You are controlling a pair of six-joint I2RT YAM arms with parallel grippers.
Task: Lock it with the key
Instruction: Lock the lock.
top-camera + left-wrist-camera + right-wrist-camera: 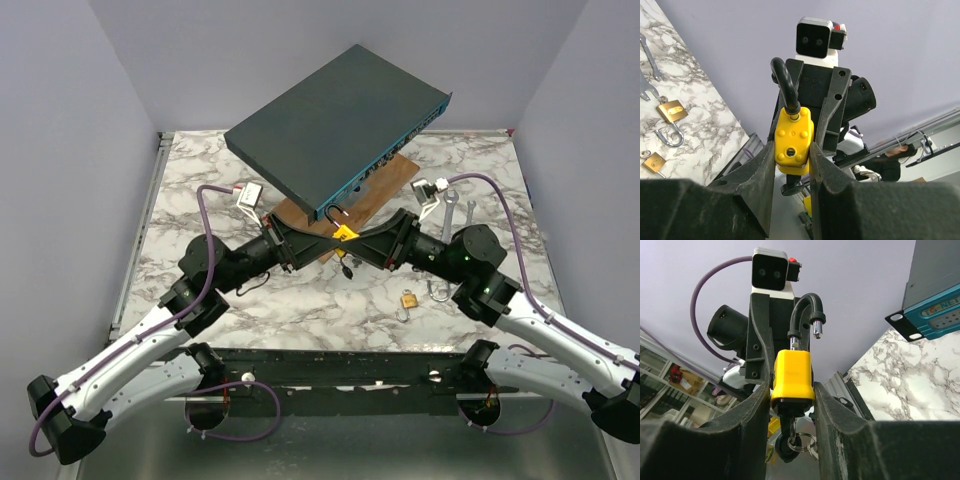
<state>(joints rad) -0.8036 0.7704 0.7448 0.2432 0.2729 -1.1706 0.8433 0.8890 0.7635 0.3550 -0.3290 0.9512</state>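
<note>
Where the two arms meet over the marble table (200,200), the left gripper (792,159) and the right gripper (792,390) both press their fingers against the sides of the yellow padlock (792,372), each narrowed to its width. Its black shackle (805,310) stands open, one end free. A black-headed key (788,437) with a ring (802,444) hangs from its underside. Nearby on the table lie a brass padlock (409,299) and wrenches (449,215), beside a dark rack unit (335,125) tilted on a wooden board (385,185).

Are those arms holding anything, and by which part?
Yes: the left end effector and the right end effector both clamp the yellow padlock by the sides of its body.
</note>
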